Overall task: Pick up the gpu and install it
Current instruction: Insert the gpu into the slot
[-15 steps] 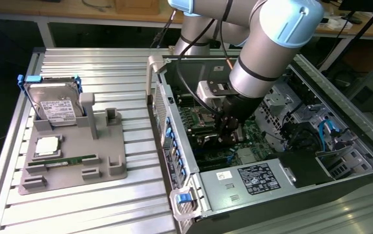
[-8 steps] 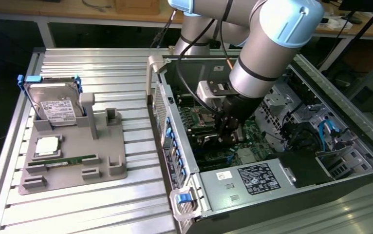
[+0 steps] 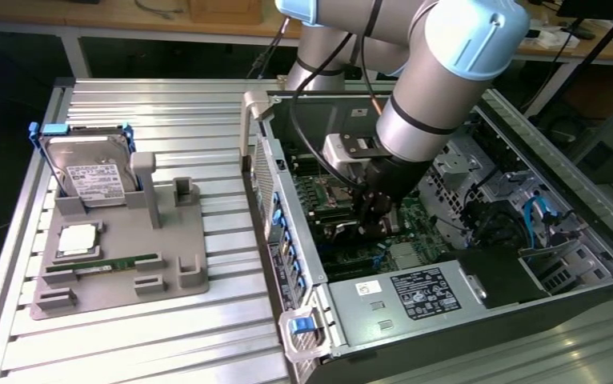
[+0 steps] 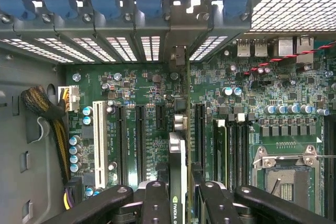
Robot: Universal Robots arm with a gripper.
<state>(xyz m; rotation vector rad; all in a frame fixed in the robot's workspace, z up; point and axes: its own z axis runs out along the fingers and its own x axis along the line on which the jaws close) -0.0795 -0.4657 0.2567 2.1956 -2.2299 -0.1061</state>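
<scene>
Mobo (image 4: 142,85) below; fingers (image 4: 181,195) grip gpu (image 4: 177,156) edge-on, slots either side.

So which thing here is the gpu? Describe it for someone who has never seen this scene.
Look inside the open computer case, down on the green motherboard. The gpu stands edge-on between the gripper fingers, over the slots. Unlike the parts on the grey tray, it is inside the case.

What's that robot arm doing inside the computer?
The arm's gripper is reaching down into an open computer case and holds the gpu, a thin card, edge-on over the motherboard, in line with the expansion slots. Outside the case, a grey tray carries a hard drive and a green memory stick.
</scene>
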